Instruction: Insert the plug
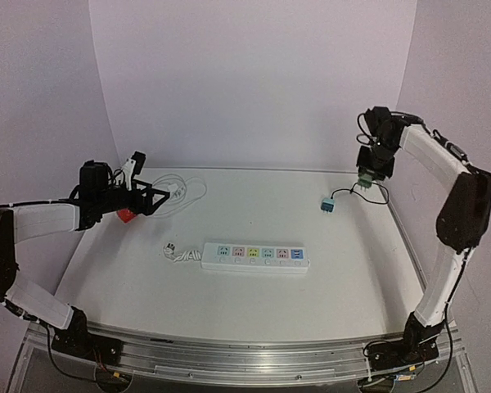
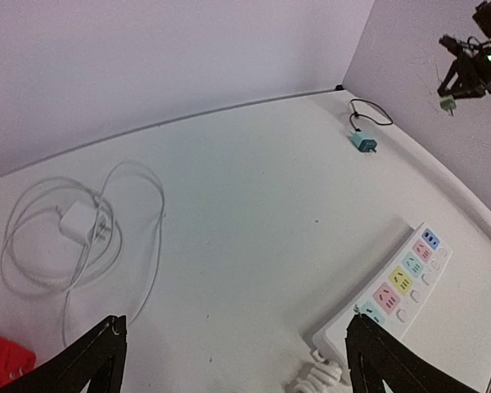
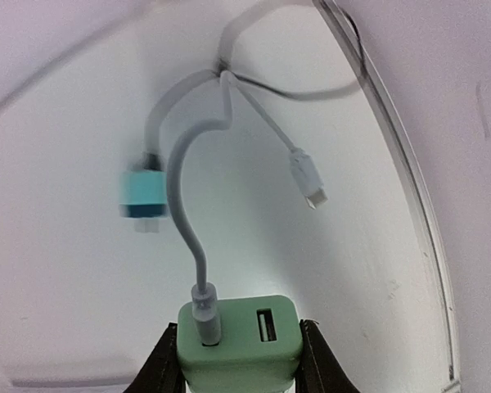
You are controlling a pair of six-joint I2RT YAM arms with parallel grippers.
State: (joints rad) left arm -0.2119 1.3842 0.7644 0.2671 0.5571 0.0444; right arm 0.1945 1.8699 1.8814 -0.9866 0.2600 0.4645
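The right end effector (image 3: 239,364) is clamped on the green plug (image 3: 239,337), with one finger on each side face, and holds it in the air at the upper right of the top view, above the far right corner of the worktop (image 1: 352,278). I think this side grip is chosen so that the body of the plug cannot turn while it is carried to the left end effector. The power strip (image 1: 255,256) lies flat in the middle of the frame, well apart from the plug, with its row of coloured sockets facing up. The left end effector (image 1: 151,199) has its fingers wide apart and grips nothing. It hangs at the left of the frame, near the white charger (image 2: 78,221) with its coiled lead and near a red object (image 1: 125,215), but to my judgement it is on the move, soon to take the green plug from the right end effector. The green plug is a pale green block with rounded corners. Its visible face carries two USB ports, one free and one taken by a grey cable (image 3: 180,180), which bends toward the top of the right wrist view, while a blue plug (image 3: 143,194) lies on the worktop at the left of that view. The pins of the green plug show in the top view, below the gripper, and they point down toward the worktop
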